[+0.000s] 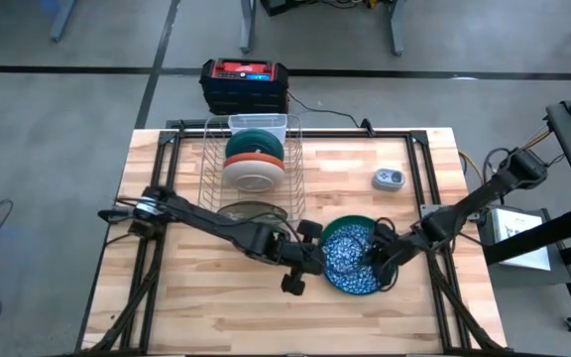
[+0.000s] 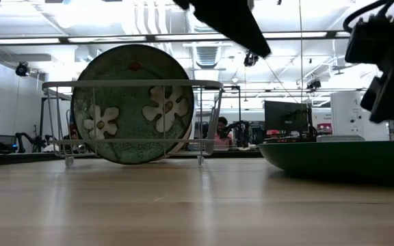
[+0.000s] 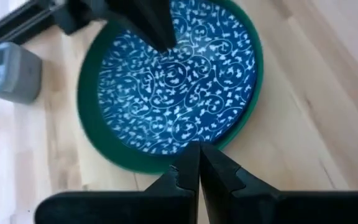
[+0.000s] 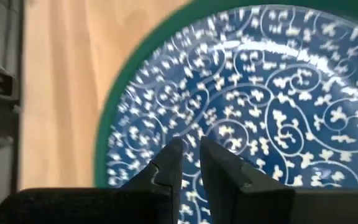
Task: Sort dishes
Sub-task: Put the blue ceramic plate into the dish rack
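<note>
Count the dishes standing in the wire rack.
4 show: a teal dish at the far end, an orange one, a white one, then the large dark green plate at the near end. Others may be hidden between them.

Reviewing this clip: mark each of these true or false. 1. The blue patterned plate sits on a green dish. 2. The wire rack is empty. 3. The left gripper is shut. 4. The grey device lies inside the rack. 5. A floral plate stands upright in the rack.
1. True: the blue patterned plate rests on the green dish.
2. False: the wire rack holds several dishes.
3. True: the left gripper has its fingers together.
4. False: the grey device lies on the table, apart from the rack.
5. True: the floral plate stands on edge.
</note>
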`<state>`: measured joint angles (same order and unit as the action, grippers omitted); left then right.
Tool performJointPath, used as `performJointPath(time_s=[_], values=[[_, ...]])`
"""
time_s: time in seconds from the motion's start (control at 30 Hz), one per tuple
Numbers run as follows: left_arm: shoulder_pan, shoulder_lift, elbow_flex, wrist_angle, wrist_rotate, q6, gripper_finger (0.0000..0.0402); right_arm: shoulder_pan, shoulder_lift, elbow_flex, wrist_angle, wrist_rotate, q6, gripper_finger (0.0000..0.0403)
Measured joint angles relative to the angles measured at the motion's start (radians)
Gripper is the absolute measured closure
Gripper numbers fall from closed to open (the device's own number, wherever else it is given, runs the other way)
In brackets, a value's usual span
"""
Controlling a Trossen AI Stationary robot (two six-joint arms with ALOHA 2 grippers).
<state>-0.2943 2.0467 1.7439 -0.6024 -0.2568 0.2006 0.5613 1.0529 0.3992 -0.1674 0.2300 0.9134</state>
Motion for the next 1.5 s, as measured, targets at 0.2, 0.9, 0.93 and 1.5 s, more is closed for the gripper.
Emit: performJointPath(time_s=[0.2,0.9,0.93,1.5], values=[[0.0,0.1,-0.001,0.047,-0.022,0.046,0.0401,0.0,-0.101,0.001,-0.175,0.094,0.112,0.0347],[0.016,0.206,0.001,0.158,-0.013,0.024,0.0401,-0.003,-0.091,0.044,-0.613,0.164,0.403,0.0255],[0.016,0.211,0.001,0.161,-0.013,0.023,0.0401,-0.003,-0.084,0.052,-0.643,0.165,0.411,0.0249],[0.022,0.251,-0.003,0.212,0.014,-0.011,0.0401,-0.004,0.12,0.065,-0.496,0.108,0.38,0.0207]])
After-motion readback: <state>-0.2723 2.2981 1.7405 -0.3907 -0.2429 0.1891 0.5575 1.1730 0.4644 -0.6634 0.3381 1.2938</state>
